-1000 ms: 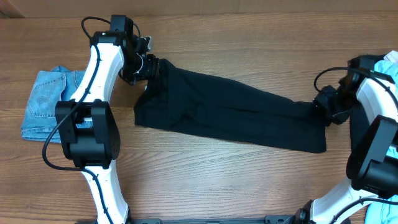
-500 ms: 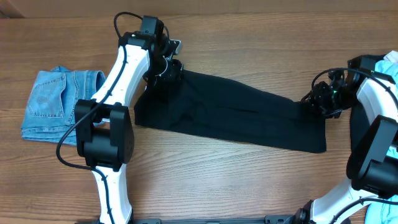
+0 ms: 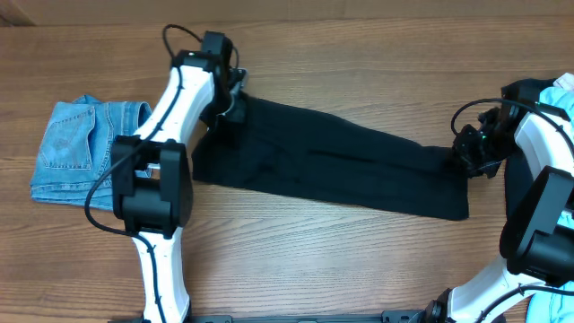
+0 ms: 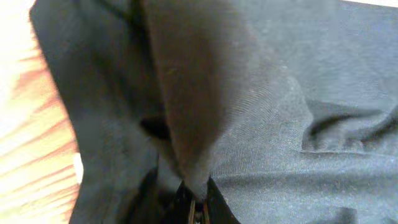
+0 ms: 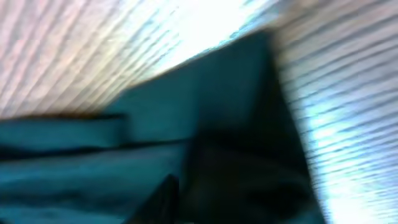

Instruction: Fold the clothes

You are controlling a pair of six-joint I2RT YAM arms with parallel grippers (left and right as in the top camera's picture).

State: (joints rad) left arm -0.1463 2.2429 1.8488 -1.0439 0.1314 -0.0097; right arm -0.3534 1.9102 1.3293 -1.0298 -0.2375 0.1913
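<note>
Now we hold the black garment [image 3: 332,166] pinched at its far left corner.
Within the last second our left gripper [image 3: 235,101] has moved right onto that corner and closed. The left wrist view shows a ridge of fabric rising from between jaws pressed together on it. Our right gripper [image 3: 468,151] has barely shifted at the garment's right end, and its wrist view is blurred, so we cannot tell whether it grips yet. The garment lies long and flat across the table [image 3: 359,54], apart from the folded jeans [image 3: 76,148] at left. We judge one end secured, and a fold can start once the other is too. Our left arm reaches up from the near edge, elbow bent, wrist tipped down onto the corner. Our right arm curves in from the right edge.
</note>
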